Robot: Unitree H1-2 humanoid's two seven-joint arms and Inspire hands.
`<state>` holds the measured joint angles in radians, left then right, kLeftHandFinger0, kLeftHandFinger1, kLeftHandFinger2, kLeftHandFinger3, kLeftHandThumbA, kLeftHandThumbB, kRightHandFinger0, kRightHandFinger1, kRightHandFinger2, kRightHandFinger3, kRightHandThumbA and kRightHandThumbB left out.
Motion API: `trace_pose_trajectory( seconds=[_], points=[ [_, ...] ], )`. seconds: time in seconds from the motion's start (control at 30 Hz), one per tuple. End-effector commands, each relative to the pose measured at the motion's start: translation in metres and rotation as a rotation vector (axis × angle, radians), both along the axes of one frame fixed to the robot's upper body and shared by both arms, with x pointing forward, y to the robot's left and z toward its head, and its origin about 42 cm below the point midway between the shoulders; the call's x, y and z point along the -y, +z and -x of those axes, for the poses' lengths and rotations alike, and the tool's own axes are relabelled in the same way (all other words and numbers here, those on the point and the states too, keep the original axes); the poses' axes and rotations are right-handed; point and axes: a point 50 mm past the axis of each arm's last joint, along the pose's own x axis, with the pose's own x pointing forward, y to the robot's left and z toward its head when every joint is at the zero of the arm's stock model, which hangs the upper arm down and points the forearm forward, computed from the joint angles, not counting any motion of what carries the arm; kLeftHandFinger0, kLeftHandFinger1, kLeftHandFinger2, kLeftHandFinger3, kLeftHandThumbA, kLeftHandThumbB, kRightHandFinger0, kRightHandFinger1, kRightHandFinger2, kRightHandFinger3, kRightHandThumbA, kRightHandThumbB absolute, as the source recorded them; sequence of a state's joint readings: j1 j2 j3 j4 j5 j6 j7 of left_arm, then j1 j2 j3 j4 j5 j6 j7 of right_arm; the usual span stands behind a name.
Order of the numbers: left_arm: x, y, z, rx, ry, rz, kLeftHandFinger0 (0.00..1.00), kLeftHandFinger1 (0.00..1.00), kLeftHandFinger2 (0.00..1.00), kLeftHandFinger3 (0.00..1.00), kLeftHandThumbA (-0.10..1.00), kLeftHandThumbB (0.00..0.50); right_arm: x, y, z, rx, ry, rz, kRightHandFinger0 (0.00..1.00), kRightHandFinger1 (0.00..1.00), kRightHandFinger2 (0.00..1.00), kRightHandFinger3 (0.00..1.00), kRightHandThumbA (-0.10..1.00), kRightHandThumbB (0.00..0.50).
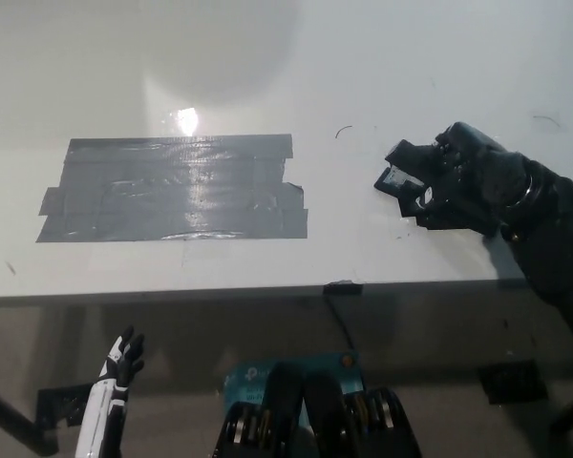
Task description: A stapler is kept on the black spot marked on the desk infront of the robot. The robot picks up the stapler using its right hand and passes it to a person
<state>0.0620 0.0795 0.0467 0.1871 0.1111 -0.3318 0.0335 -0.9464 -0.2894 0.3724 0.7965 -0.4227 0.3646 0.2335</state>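
The black right hand (pixel 468 181) lies near the desk's (pixel 382 57) right edge, fingers curled around the dark stapler (pixel 404 179), whose long axis points toward the grey tape patch (pixel 172 186). It looks hard and boxy against the glossy white top. The white left hand (pixel 122 361) rests below the front edge, fingers apart.

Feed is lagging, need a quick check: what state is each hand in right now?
Left hand: open, holding nothing, resting below the desk edge.
Right hand: shut on the stapler, over the desk.
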Motion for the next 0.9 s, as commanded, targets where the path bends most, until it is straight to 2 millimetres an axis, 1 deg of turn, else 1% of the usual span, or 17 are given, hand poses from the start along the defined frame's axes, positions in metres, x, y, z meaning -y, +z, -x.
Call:
trace_pose_trajectory(
  seconds=[0.0, 0.03, 0.07, 0.1, 0.13, 0.17, 0.23, 0.27, 0.3, 0.33, 0.4, 0.43, 0.5, 0.6, 0.67, 0.73, 0.87],
  points=[
    [-0.002, 0.007, -0.004, 0.047, -0.003, 0.002, 1.00, 1.00, 1.00, 1.00, 1.00, 0.428, 0.002, 0.013, -0.003, 0.047, -0.021, -0.031, 0.15, 0.36, 0.58, 0.49, 0.98, 0.000],
    [-0.002, 0.007, -0.005, 0.047, -0.003, 0.001, 1.00, 1.00, 1.00, 1.00, 1.00, 0.428, 0.002, 0.013, -0.003, 0.056, -0.019, -0.035, 0.14, 0.35, 0.57, 0.47, 0.98, 0.000],
    [-0.002, 0.008, -0.004, 0.047, -0.002, 0.000, 1.00, 1.00, 1.00, 1.00, 1.00, 0.432, 0.002, 0.013, -0.003, 0.060, -0.021, -0.035, 0.26, 0.52, 0.70, 0.68, 0.99, 0.001],
    [-0.002, 0.008, -0.004, 0.046, -0.002, -0.001, 1.00, 1.00, 1.00, 1.00, 1.00, 0.432, 0.002, 0.013, -0.002, 0.065, -0.026, -0.036, 0.34, 0.56, 0.70, 0.77, 1.00, 0.003],
    [-0.002, 0.009, -0.005, 0.045, -0.003, -0.007, 1.00, 1.00, 1.00, 1.00, 1.00, 0.430, 0.004, 0.013, -0.001, 0.083, -0.026, -0.045, 0.32, 0.51, 0.63, 0.63, 1.00, 0.001],
    [-0.002, 0.009, -0.005, 0.044, -0.004, -0.007, 1.00, 1.00, 1.00, 1.00, 1.00, 0.431, 0.005, 0.013, -0.001, 0.097, -0.022, -0.049, 0.31, 0.48, 0.61, 0.54, 1.00, 0.000],
    [-0.002, 0.009, -0.005, 0.044, -0.005, -0.006, 1.00, 1.00, 1.00, 1.00, 1.00, 0.431, 0.006, 0.014, -0.001, 0.099, -0.024, -0.057, 0.28, 0.43, 0.58, 0.49, 1.00, 0.000],
    [-0.001, 0.009, -0.005, 0.044, -0.004, -0.007, 1.00, 1.00, 1.00, 1.00, 1.00, 0.436, 0.008, 0.016, -0.003, 0.092, -0.037, -0.093, 0.08, 0.17, 0.32, 0.17, 1.00, 0.000],
    [-0.001, 0.009, -0.005, 0.045, -0.004, -0.006, 1.00, 1.00, 1.00, 1.00, 1.00, 0.439, 0.010, 0.021, -0.004, 0.075, -0.051, -0.156, 0.02, 0.10, 0.29, 0.07, 1.00, 0.000],
    [-0.001, 0.009, -0.005, 0.045, -0.004, -0.005, 1.00, 1.00, 1.00, 1.00, 1.00, 0.439, 0.012, 0.024, -0.004, 0.061, -0.060, -0.214, 0.00, 0.07, 0.30, 0.02, 0.98, 0.000],
    [-0.001, 0.009, -0.006, 0.045, 0.000, -0.008, 1.00, 1.00, 1.00, 1.00, 1.00, 0.443, 0.015, 0.036, -0.002, 0.026, -0.072, -0.370, 0.00, 0.06, 0.32, 0.01, 1.00, 0.000],
    [-0.001, 0.009, -0.006, 0.045, 0.000, -0.008, 1.00, 1.00, 1.00, 1.00, 1.00, 0.443, 0.015, 0.036, -0.002, 0.026, -0.072, -0.370, 0.00, 0.05, 0.30, 0.00, 1.00, 0.000],
    [-0.001, 0.010, -0.007, 0.051, -0.004, -0.007, 1.00, 1.00, 1.00, 1.00, 1.00, 0.427, 0.019, 0.045, -0.003, -0.016, -0.105, -0.661, 0.00, 0.00, 0.25, 0.04, 0.99, 0.000],
    [-0.001, 0.010, -0.008, 0.052, -0.005, -0.010, 1.00, 1.00, 1.00, 1.00, 1.00, 0.429, 0.027, 0.060, -0.010, -0.043, -0.099, -0.955, 0.00, 0.00, 0.19, 0.09, 0.96, 0.008],
    [-0.001, 0.010, -0.008, 0.054, -0.006, -0.012, 1.00, 1.00, 1.00, 1.00, 1.00, 0.426, 0.032, 0.068, -0.012, -0.041, -0.079, -1.027, 0.00, 0.00, 0.12, 0.11, 0.98, 0.002],
    [-0.001, 0.011, -0.009, 0.058, -0.009, -0.010, 1.00, 1.00, 1.00, 1.00, 1.00, 0.424, 0.038, 0.078, -0.015, -0.057, -0.039, -1.087, 0.00, 0.00, 0.01, 0.06, 1.00, 0.000],
    [-0.001, 0.013, -0.011, 0.056, -0.010, -0.009, 1.00, 1.00, 1.00, 1.00, 1.00, 0.414, 0.045, 0.094, -0.019, -0.089, 0.054, -1.156, 0.00, 0.00, 0.00, 0.00, 1.00, 0.000]
  ],
)
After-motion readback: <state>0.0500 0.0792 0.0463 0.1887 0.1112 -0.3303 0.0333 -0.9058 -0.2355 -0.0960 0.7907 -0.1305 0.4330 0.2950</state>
